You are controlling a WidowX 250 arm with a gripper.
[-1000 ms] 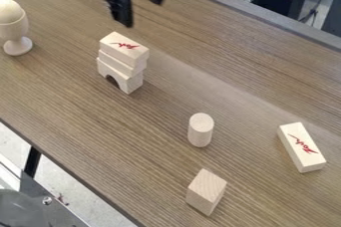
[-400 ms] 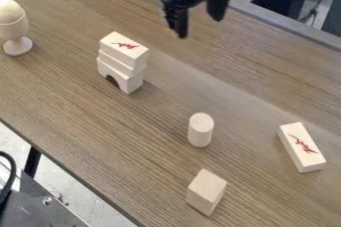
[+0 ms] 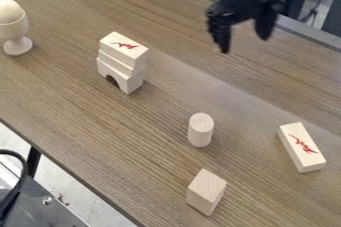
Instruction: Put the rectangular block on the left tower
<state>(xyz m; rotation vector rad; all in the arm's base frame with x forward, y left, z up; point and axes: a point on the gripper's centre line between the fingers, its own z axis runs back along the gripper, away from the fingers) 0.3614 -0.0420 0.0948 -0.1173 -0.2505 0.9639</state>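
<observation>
One plain wooden block [image 3: 206, 191] stands nearest on the worktop [image 3: 80, 111]. A little farther, the red-marked rectangular block [image 3: 303, 147] lies flat, apart from the wooden cylinder [image 3: 200, 130]. It is best gripped at its middle, across the narrow width, then lowered level upon the arch-based tower [image 3: 122, 61]. Farthest, the tool [image 3: 244, 43] hangs spread and empty; it should first align above the block, then descend straight.

the fixed camera looks from above at a slant down and across the wood-grain tabletop [image 3: 73, 106], facing its far edge [image 3: 313, 34] at the upper right, near enough that the tabletop runs off the frame, with floor [image 3: 63, 178] at the lower left.
</observation>
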